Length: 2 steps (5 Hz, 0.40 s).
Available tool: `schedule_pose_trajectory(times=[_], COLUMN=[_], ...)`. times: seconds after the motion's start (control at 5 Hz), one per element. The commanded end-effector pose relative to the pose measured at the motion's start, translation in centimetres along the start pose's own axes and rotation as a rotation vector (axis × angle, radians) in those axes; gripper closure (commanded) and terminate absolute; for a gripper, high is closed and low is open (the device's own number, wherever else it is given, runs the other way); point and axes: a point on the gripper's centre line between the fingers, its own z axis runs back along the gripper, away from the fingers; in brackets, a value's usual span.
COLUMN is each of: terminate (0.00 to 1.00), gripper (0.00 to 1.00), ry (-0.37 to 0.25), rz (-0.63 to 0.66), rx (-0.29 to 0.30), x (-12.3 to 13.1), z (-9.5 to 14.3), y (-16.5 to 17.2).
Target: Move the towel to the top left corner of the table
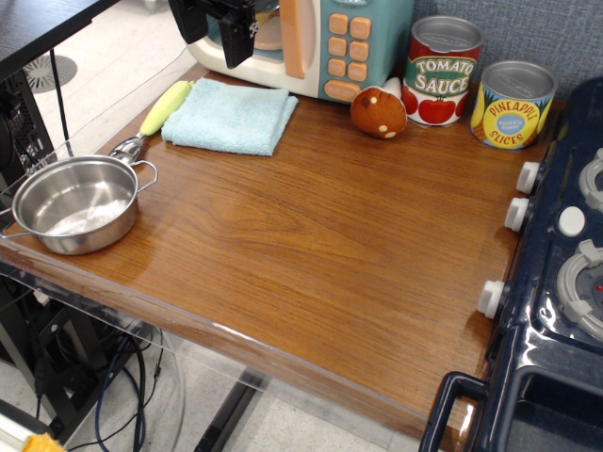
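The light blue folded towel [229,116] lies flat at the far left of the brown wood-grain table [320,245], just in front of the toy microwave. My black gripper [213,24] hangs above and behind the towel at the top edge of the view, clear of it. Its two fingers stand apart and hold nothing. The upper part of the gripper is cut off by the frame.
A yellow-handled utensil [162,111] lies against the towel's left edge. A steel pot [75,201] sits at the front left. A toy microwave [316,42], a brown mushroom toy [379,111], a tomato sauce can [442,70] and a pineapple can [513,104] line the back. A dark blue toy stove [556,282] stands at the right.
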Motion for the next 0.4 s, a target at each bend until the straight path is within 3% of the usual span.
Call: schedule_pose_trajectory(times=[0.0, 0.2], terminate=[0.00, 1.00], gripper=[0.00, 0.00], ry=[-0.076, -0.076], rz=[-0.006, -0.006], rx=[0.049, 0.049], x=[-1.21, -1.21], z=[4.34, 4.34], y=[0.22, 0.22])
